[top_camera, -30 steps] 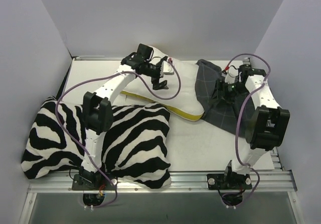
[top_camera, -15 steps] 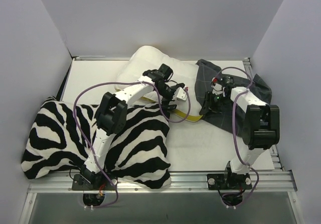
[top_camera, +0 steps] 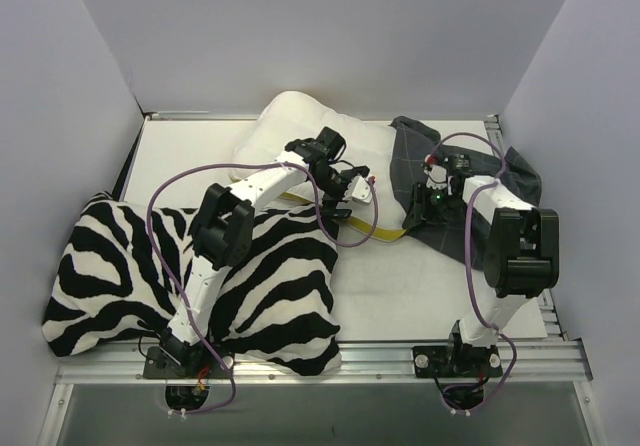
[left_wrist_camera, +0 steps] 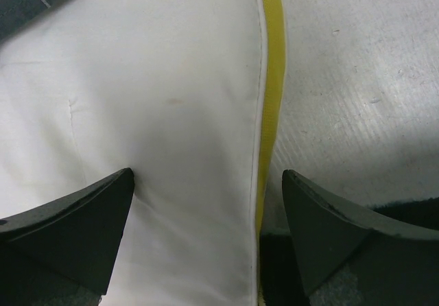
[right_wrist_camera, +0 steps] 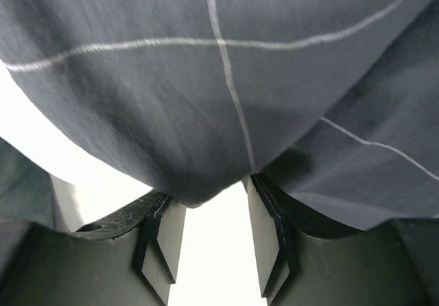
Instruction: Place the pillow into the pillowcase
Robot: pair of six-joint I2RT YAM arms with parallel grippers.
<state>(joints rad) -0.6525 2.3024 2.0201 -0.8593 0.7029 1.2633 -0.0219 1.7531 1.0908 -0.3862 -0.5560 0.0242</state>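
Observation:
The white pillow (top_camera: 300, 131) lies at the back centre, its yellow edge (top_camera: 372, 233) facing the front. The dark grey checked pillowcase (top_camera: 413, 153) lies crumpled to its right, overlapping the pillow's right end. My left gripper (top_camera: 350, 198) is open over the pillow's near edge. In the left wrist view, the left gripper (left_wrist_camera: 206, 210) straddles the white pillow (left_wrist_camera: 158, 100) and its yellow edge (left_wrist_camera: 272, 59). My right gripper (top_camera: 416, 209) is at the pillowcase's left edge. In the right wrist view, the right gripper (right_wrist_camera: 216, 196) is open, and the pillowcase fabric (right_wrist_camera: 226, 79) drapes over its tips.
A large zebra-striped cushion (top_camera: 120, 276) fills the front left, its corner reaching under my left arm and close to the yellow edge. White walls close in the left, back and right. Bare table (top_camera: 400, 291) lies in front of the pillowcase.
My left gripper has moved from the pillow's back to its near yellow edge. My right gripper has come down at the pillowcase's left edge. In the last half second they have barely moved.

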